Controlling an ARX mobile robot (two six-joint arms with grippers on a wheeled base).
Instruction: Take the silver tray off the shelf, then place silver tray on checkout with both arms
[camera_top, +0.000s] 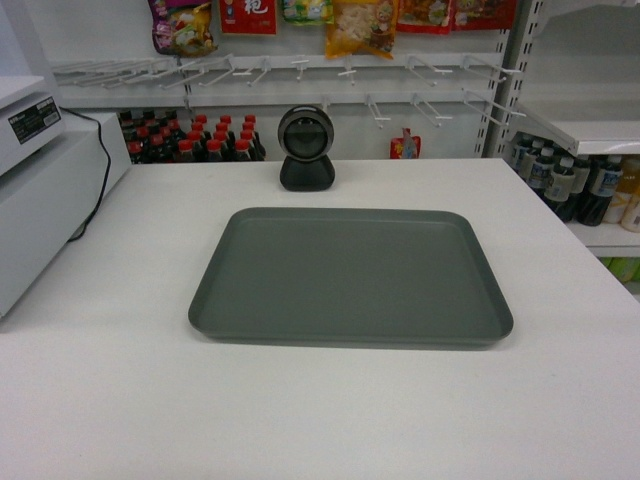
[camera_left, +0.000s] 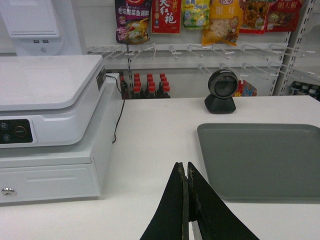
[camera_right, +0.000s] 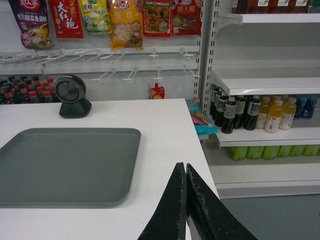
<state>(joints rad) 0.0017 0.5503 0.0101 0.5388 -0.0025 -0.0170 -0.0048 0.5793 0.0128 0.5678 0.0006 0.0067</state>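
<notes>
Head view shows the silver tray (camera_top: 350, 277) lying flat in the middle of the checkout tabletop (camera_top: 120, 400), its low rim level all round and nothing on it. No arm touches it. Judging from that, both steps look done: the tray is off the shelf (camera_right: 265, 82) and set down on the checkout, so little seems left beyond holding the arms clear.

The left gripper (camera_left: 187, 172) shows only in its wrist view, fingers pressed together with nothing between them, over bare tabletop just left of the tray's near corner. The right gripper (camera_right: 186, 172) is the same in its own view: fingers together, empty, near the tabletop's right edge and beside the tray's right rim.

Behind the tray stands a round black scanner (camera_top: 306, 150), well apart from it. A white cash register (camera_left: 50, 110) sits at the left, with bottles (camera_top: 190, 140) and hanging snack packs (camera_top: 360, 25) along the back wall.

Neither arm appears in the head view, so their poses cannot be judged from it. Each wrist view cuts off part of the tray.
</notes>
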